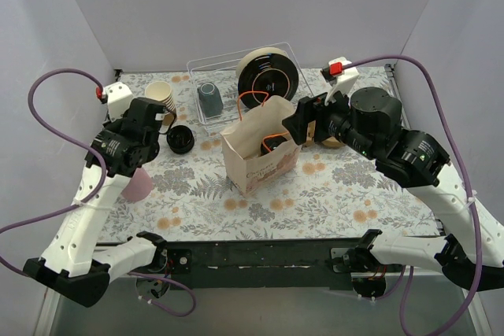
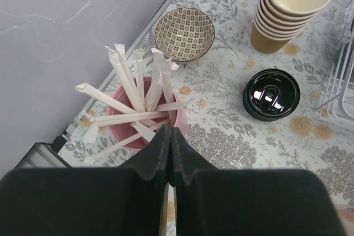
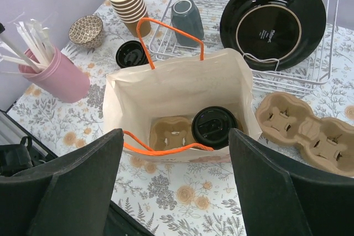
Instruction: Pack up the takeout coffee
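Above the bag (image 3: 177,87), the open right gripper (image 3: 176,142) should be raised straight, clear of the 1 packed coffee cup (image 3: 214,127); the left gripper (image 2: 168,132) is closed.

Bag (image 3: 177,87) is matt paper, lid (image 3: 214,127) glossy plastic (carrier (image 3: 287,122) rough pulp).

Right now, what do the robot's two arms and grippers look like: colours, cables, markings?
The left arm and the right arm have white shells and black joints. A purple cable loops to each wrist, where a white block carries a red part. The left gripper and the right gripper have black fingers.
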Robot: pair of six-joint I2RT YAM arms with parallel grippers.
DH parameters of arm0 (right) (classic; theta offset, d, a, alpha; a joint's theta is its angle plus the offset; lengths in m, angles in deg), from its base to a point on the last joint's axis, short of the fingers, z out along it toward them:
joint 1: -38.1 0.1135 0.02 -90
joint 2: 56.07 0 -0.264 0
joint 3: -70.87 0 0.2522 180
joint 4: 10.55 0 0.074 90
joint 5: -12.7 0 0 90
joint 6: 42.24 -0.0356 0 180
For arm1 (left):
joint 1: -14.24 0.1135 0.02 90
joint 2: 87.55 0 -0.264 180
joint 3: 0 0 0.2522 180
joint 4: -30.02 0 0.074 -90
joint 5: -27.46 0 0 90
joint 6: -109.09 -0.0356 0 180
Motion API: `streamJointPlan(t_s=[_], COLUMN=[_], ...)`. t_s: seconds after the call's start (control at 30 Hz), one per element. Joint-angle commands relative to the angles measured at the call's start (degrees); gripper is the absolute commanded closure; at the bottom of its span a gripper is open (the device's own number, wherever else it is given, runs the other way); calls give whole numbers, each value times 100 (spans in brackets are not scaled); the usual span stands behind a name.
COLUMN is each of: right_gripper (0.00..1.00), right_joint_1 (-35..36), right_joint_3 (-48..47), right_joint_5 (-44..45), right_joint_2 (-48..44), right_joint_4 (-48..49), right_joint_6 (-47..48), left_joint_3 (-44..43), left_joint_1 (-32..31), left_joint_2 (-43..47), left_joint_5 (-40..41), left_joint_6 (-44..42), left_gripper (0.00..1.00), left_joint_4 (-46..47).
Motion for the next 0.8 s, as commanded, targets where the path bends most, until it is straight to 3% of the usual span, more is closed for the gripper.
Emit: streamJointPlan(t_s=[0.0,0.2,0.5,0.77], right_gripper=[16,16,16,16], right_joint_1=[-22,-22,-22,-22], right_joint_3=[-328,-328,-284,-293], right_joint_5=[114,220,387,405], right_joint_2=[-25,-95,-183,-192], right_joint_4=[197,276,276,320], right_joint_6=[210,228,272,360], left_joint_3=[-587,-1211,-1431,-2826], left_joint_1=[37,37,37,37], left_joint_2=[-22,-242,-190,-479], left_joint_5=[240,38,-646,-823], left_joint_6=[-183,-245,19,-455], left_gripper=[100,100,100,100], left_joint_4=[-145,-496,-972,-629])
